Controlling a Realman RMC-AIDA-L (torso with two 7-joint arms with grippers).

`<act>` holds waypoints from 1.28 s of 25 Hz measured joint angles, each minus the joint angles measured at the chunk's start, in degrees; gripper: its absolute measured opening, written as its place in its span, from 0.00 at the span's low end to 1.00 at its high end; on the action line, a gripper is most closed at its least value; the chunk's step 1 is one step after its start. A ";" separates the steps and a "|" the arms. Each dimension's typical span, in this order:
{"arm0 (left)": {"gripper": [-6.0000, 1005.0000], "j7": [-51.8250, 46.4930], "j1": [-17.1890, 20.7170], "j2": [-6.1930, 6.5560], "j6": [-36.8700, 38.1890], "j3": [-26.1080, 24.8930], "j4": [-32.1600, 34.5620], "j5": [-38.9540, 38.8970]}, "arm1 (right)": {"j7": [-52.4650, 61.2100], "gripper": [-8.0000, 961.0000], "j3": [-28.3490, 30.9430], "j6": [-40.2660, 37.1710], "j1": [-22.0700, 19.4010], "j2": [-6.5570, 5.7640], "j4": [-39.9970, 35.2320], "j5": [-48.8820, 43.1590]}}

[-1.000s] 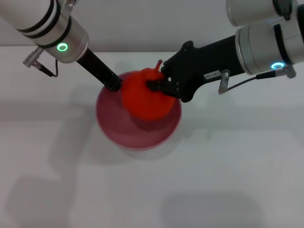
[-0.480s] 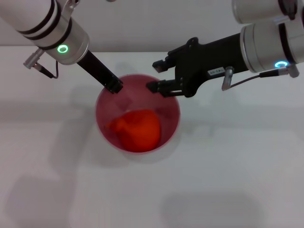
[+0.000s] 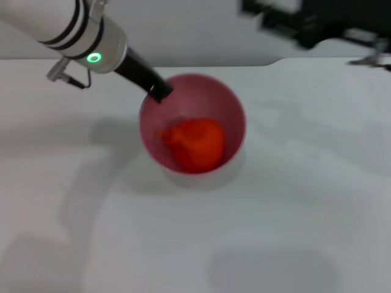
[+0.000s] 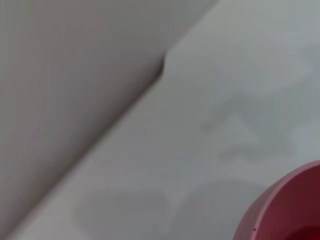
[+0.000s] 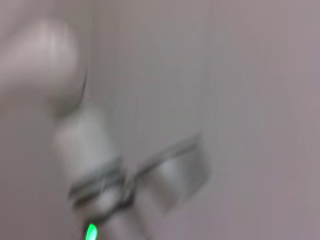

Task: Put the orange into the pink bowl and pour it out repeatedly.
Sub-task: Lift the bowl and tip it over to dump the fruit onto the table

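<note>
The orange (image 3: 195, 144) lies inside the bowl (image 3: 234, 117), resting on the bottom and leaning toward the wall farthest from the left jaws (image 3: 160, 93). Its bumpy red-orange skin fills much of the bowl's floor, and it touches no gripper.

The left jaws are closed on the bowl's rim at the side nearest the left arm, one finger inside the wall and the rest outside, so the bowl is held by its edge. The bowl sits over the white counter (image 3: 275, 213), its mouth turned up and a little toward the camera; whether its base rests on the counter or hangs just above it cannot be told. A soft shadow lies on the counter just beyond the bowl, on the side away from the left jaws.

In the left wrist view only a curved slice of the bowl (image 4: 287, 207) shows at one corner, with the bare counter (image 4: 210, 130) running off to the wall behind.

The right gripper (image 3: 287, 24) is high and well apart from the bowl, near the far edge of the counter, blurred dark against the wall. How its jaws stand cannot be told. The right wrist view shows only the left arm (image 5: 100, 200) with its green light, badly smeared.
</note>
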 joint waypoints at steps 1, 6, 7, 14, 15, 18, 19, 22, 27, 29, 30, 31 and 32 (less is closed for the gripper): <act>0.05 0.09 1.34 0.01 -2.88 2.41 1.92 -0.16 | -5.97 0.48 0.49 -0.42 -1.66 -0.05 2.42 6.83; 0.05 0.53 6.65 0.25 -14.47 12.03 8.05 0.61 | -21.10 0.48 1.92 -1.76 -7.10 0.18 10.89 24.38; 0.05 0.62 7.38 0.27 -16.26 13.29 8.66 0.98 | -22.72 0.48 2.16 -1.89 -7.67 0.22 12.54 26.98; 0.05 0.70 11.57 0.09 -31.15 23.31 11.17 5.55 | -30.91 0.48 5.39 -6.31 -8.99 0.13 25.26 42.59; 0.05 0.70 12.47 0.04 -34.44 25.05 11.30 6.70 | -31.79 0.48 5.76 -7.34 -9.02 0.17 26.64 44.52; 0.05 0.71 15.60 -0.04 -45.32 29.19 11.32 9.52 | -33.23 0.48 6.10 -9.88 -9.07 0.22 30.00 49.55; 0.05 0.71 16.82 -0.05 -49.38 30.47 11.18 10.42 | -33.35 0.48 6.20 -10.64 -9.07 0.17 30.71 50.49; 0.05 1.50 20.98 -0.05 -61.73 34.04 10.56 12.82 | -33.48 0.48 6.69 -12.08 -9.09 0.12 31.81 51.73; 0.05 8.37 25.16 -0.11 -76.13 38.39 8.49 13.49 | -33.53 0.48 6.85 -12.51 -9.11 0.08 31.87 51.88; 0.05 12.29 26.52 -0.21 -82.55 40.48 6.72 13.37 | -33.52 0.48 6.90 -12.82 -9.06 0.08 31.89 51.91; 0.05 14.04 27.04 -0.26 -85.50 41.37 5.65 13.27 | -33.51 0.48 6.92 -12.96 -8.99 0.08 31.94 51.93; 0.05 15.24 27.34 -0.29 -87.66 41.88 4.96 13.21 | -33.52 0.48 6.94 -13.04 -8.91 0.08 31.97 51.95; 0.05 16.49 27.63 -0.32 -89.80 42.45 4.15 13.13 | -33.51 0.48 6.95 -13.05 -8.84 0.08 31.97 51.95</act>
